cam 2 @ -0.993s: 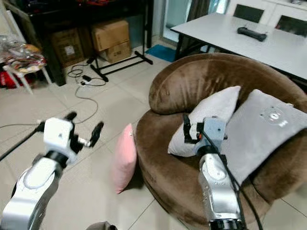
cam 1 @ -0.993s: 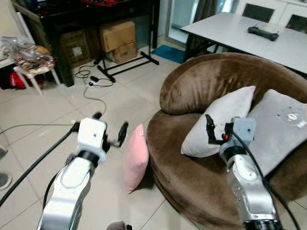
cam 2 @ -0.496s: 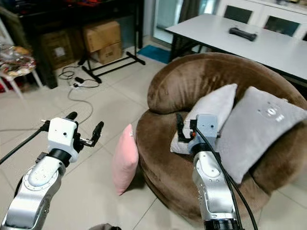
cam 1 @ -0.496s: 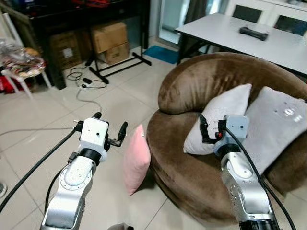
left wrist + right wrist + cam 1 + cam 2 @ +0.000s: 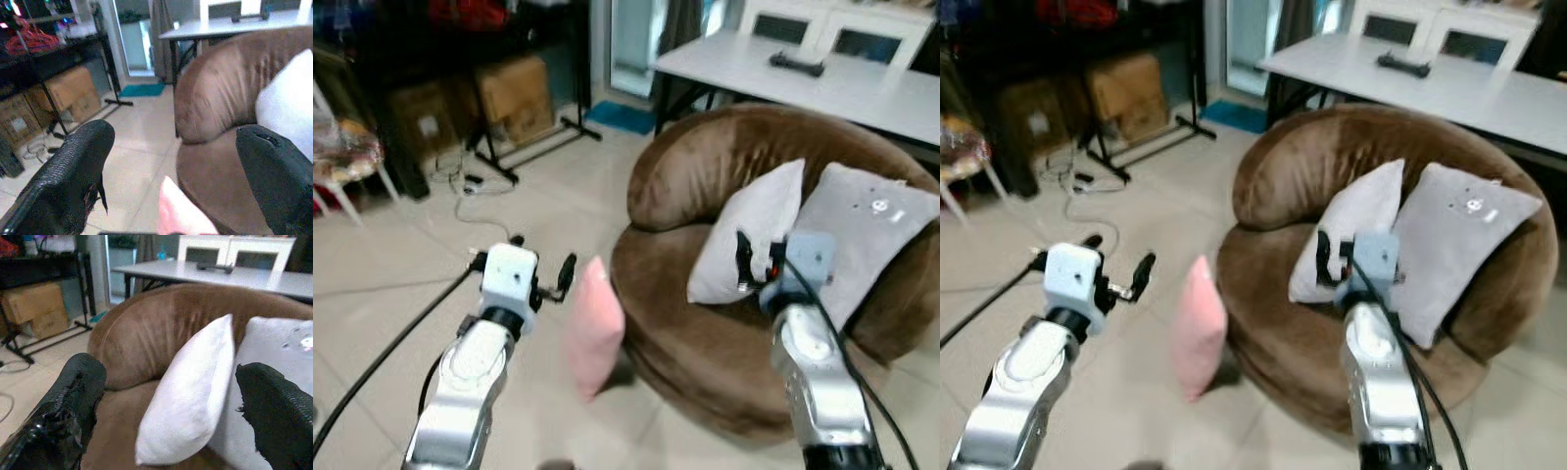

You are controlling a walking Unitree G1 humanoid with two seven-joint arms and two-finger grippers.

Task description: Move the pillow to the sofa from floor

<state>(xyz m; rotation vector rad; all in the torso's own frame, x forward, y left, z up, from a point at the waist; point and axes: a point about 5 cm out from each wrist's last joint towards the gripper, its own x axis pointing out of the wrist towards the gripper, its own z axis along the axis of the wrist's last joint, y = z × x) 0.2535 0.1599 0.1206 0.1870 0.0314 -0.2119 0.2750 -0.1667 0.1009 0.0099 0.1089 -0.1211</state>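
Pink pillow (image 5: 595,326) on floor against sofa (image 5: 705,343), seemingly upright; both grippers' fingers apart.

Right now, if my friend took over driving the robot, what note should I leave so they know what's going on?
Left gripper: open, holds nothing, raised beside the pink pillow.
Right gripper: open, holds nothing, raised over the brown sofa seat, in front of the white pillow.
The pink pillow stands on edge on the tiled floor, against the sofa's front.
A white pillow and a grey pillow already lie on the sofa.
Done: arms lined up.
Left: grab the pink pillow, lift it, put it on the sofa.
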